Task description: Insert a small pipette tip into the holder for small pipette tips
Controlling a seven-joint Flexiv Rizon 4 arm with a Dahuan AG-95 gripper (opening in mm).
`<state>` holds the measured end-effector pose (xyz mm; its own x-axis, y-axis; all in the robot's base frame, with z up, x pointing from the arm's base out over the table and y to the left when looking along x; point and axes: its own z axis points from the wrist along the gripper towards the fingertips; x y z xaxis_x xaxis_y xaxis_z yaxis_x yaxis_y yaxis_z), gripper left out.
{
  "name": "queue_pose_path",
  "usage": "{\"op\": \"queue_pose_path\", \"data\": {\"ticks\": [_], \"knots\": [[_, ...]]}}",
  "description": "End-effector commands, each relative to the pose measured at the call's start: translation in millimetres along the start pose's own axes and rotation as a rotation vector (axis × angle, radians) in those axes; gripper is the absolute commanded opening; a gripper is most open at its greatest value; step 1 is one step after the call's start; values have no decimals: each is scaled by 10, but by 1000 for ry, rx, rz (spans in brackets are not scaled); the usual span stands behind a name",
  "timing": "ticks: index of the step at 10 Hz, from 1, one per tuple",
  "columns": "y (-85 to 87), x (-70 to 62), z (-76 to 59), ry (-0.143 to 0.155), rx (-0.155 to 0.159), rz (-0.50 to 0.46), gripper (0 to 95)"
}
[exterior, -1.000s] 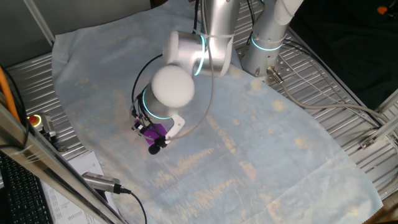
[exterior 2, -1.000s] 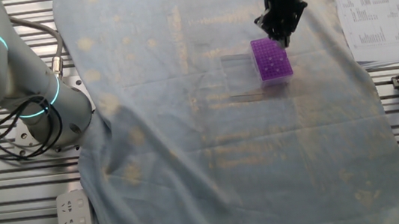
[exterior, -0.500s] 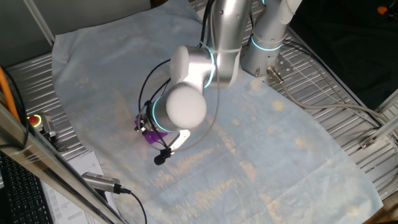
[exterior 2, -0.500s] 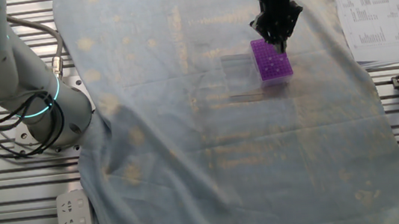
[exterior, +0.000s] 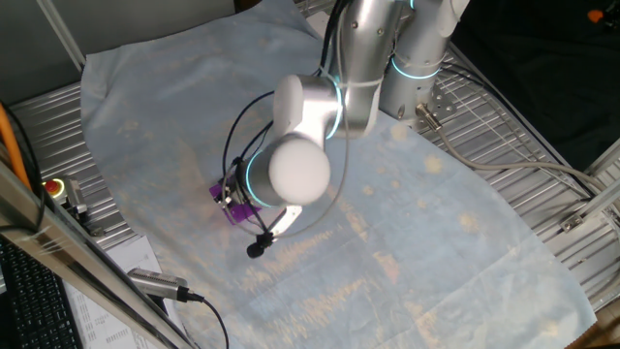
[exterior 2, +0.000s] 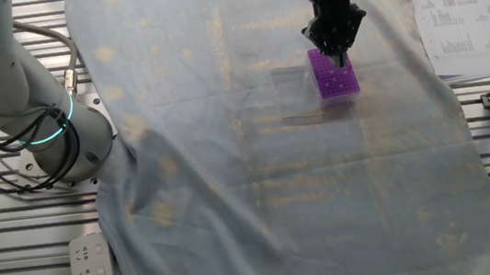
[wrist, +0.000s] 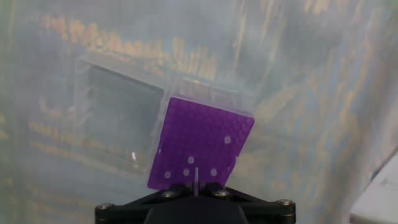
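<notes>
The holder for small pipette tips (wrist: 202, 146) is a flat purple block with a few pale tips sitting in its grid of holes. It lies on the pale cloth, just ahead of my fingers in the hand view. A thin clear small pipette tip (wrist: 196, 176) sticks out from between the jaws, over the holder's near edge. My gripper (wrist: 196, 188) is shut on it. From the other fixed view the gripper (exterior 2: 336, 46) hangs over the far end of the holder (exterior 2: 334, 77). In the one fixed view the arm hides most of the holder (exterior: 231, 209).
A clear hinged lid (wrist: 118, 121) lies open on the left of the holder. Printed papers (exterior 2: 457, 11) lie to the right of the cloth, and the arm's base (exterior 2: 50, 132) stands at the left. A keyboard (exterior: 34, 296) and a red button (exterior: 55, 185) sit at the table's edge.
The gripper has shifted a little to the left in the other fixed view, staying over the holder's far end. The arm's elbow has swung right and lower in the one fixed view.
</notes>
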<state>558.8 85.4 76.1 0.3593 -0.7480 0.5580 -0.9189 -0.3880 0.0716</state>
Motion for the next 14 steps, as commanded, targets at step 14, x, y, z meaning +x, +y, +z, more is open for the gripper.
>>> {"op": "queue_pose_path", "data": {"ticks": [14], "knots": [[-12, -145, -13, 231, -73, 77, 0]]}}
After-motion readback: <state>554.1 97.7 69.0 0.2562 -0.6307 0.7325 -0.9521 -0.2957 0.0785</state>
